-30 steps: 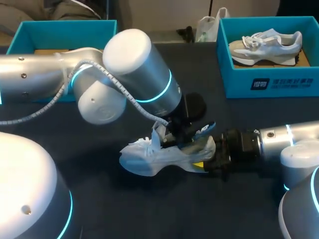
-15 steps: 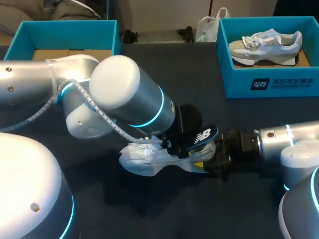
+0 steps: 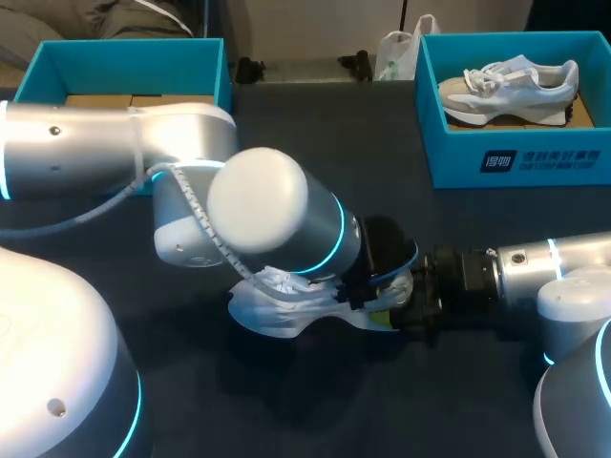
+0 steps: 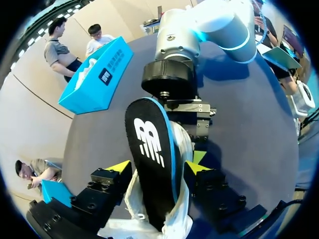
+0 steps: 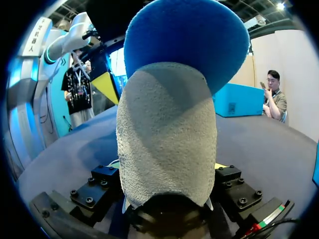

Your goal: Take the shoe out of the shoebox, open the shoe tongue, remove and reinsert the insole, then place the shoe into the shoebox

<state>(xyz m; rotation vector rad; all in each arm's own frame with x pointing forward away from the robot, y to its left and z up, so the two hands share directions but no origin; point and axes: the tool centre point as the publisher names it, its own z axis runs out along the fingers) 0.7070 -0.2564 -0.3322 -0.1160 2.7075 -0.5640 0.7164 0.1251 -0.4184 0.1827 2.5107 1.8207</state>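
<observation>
Shoe (image 3: 277,310), white and low, sits upright near the middle of the dark desk (image 3: 382,172), toe toward the left arm (image 3: 277,219) and heel toward the right arm (image 3: 535,272). The right jaws are clenched on the heel (image 5: 167,134), one finger on each flank of its grey, pebbled back. The left jaws grasp the insole (image 4: 152,164), a yellow tip against each of its long edges. The insole stands half out of the shoe's opening, black face up, with a blue rim. Its front end is already hidden inside, so the reinsertion looks to be partly done. The teal shoebox (image 3: 124,67) at the far left of the desk is well apart from the shoe. A second box (image 3: 449,143) at the far right holds another shoe (image 3: 506,86). The shoe is probably light, with a soft upper that sags under pressure, and the heel cup looks like its stiffest part and the sound place to pin it. The insole is thin foam and likely to buckle or fold if pushed from its rear end alone. It would go in best gripped low, close to the collar, and fed forward along the sole. The tongue and laces near the left wrist could catch its edge.
</observation>
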